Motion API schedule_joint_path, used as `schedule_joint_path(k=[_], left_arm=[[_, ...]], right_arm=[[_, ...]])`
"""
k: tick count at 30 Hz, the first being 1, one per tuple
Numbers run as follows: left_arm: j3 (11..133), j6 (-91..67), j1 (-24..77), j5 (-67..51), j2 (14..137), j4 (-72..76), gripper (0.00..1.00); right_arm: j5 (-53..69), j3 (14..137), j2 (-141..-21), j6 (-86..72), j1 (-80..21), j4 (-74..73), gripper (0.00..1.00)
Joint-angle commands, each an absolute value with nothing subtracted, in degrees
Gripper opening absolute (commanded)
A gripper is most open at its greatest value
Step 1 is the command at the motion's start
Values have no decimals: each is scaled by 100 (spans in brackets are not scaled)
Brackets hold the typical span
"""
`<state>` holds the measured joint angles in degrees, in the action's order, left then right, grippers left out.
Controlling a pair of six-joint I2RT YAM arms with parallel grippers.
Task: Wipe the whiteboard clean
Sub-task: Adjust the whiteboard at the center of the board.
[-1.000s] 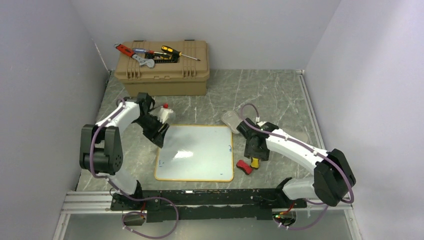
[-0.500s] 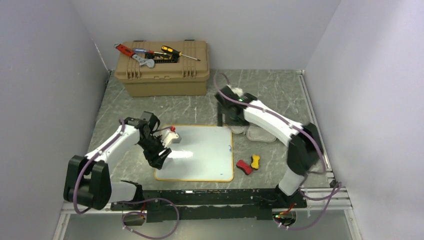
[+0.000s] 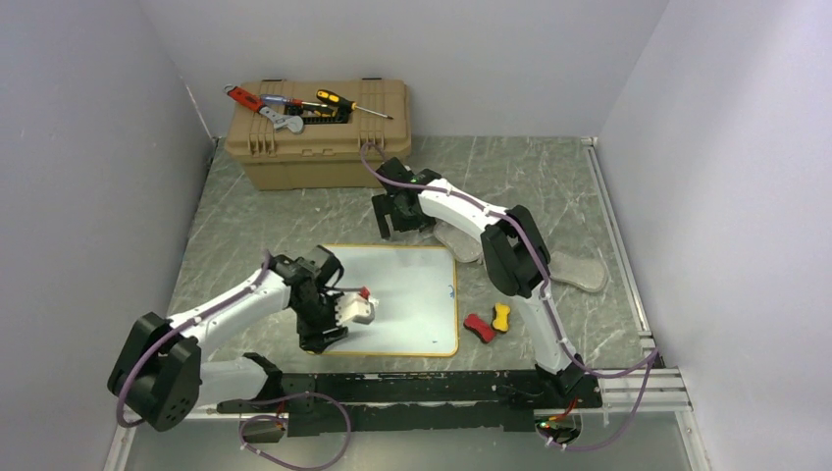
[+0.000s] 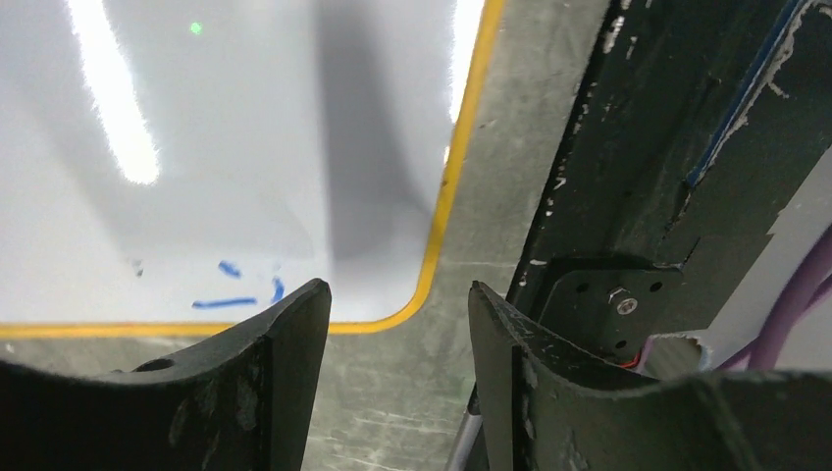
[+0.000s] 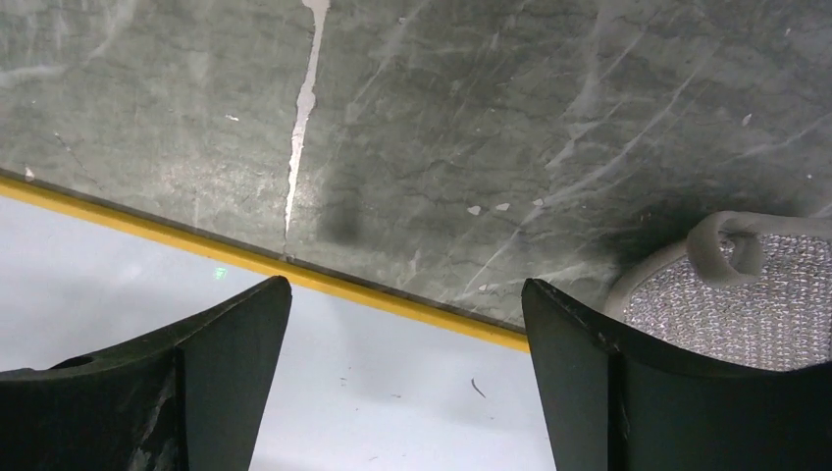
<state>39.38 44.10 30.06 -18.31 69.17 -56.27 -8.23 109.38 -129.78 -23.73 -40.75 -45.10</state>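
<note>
The whiteboard point(image 3: 402, 285) lies flat on the table, with an orange-yellow frame. A small blue mark shows near its right edge. My left gripper point(image 3: 320, 337) hovers over its near left corner, open and empty. In the left wrist view point(image 4: 397, 304) that rounded corner point(image 4: 432, 265) sits between the jaws, with short blue strokes point(image 4: 231, 291) beside it. My right gripper point(image 3: 390, 227) hangs over the board's far edge, open and empty. The right wrist view point(image 5: 407, 294) shows the yellow frame point(image 5: 392, 299) and white surface point(image 5: 392, 402) with faint specks.
A tan toolbox point(image 3: 319, 137) with screwdrivers and a wrench on top stands at the back. Two grey mesh pads point(image 3: 459, 243) point(image 3: 579, 271) lie right of the board, one also in the right wrist view point(image 5: 746, 309). Red point(image 3: 479, 328) and yellow point(image 3: 501, 316) bone-shaped pieces lie nearby. A black rail point(image 4: 687, 147) runs along the near edge.
My left gripper has moved down the board's left side to its near left corner. My right arm has swung from the board's right side to its far edge.
</note>
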Motion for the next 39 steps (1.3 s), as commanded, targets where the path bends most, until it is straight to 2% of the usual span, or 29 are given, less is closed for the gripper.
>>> schedule_joint_path(k=[1, 9, 18, 25, 30, 33, 36, 39], left_arm=[[3794, 4429, 3776, -1409, 6980, -5246, 60], [3606, 3994, 4915, -609, 7545, -4695, 60], [3595, 4067, 4965, -17, 7614, -4239, 60], [3571, 4137, 4817, 1043, 8048, -3532, 59], [3727, 4296, 4134, 1055, 8194, -3355, 57], [4068, 4431, 3765, 420, 7976, -3928, 55], [4475, 4564, 3781, -324, 7403, -4718, 55], [4804, 4392, 4307, -826, 7019, -5257, 57]], right_arm=[[-589, 10925, -12872, -2264, -4005, -4327, 91], [-519, 10516, -12864, -2375, -3878, -4188, 91], [-519, 10174, -12792, -2441, -3850, -4175, 90], [-468, 9768, -12563, -2575, -3850, -4153, 89], [-496, 9333, -12341, -2784, -3857, -4090, 88], [-551, 9105, -12290, -2838, -3850, -3996, 88], [-641, 9243, -12469, -2822, -3842, -4098, 89], [-646, 9600, -12676, -2808, -3817, -4172, 90]])
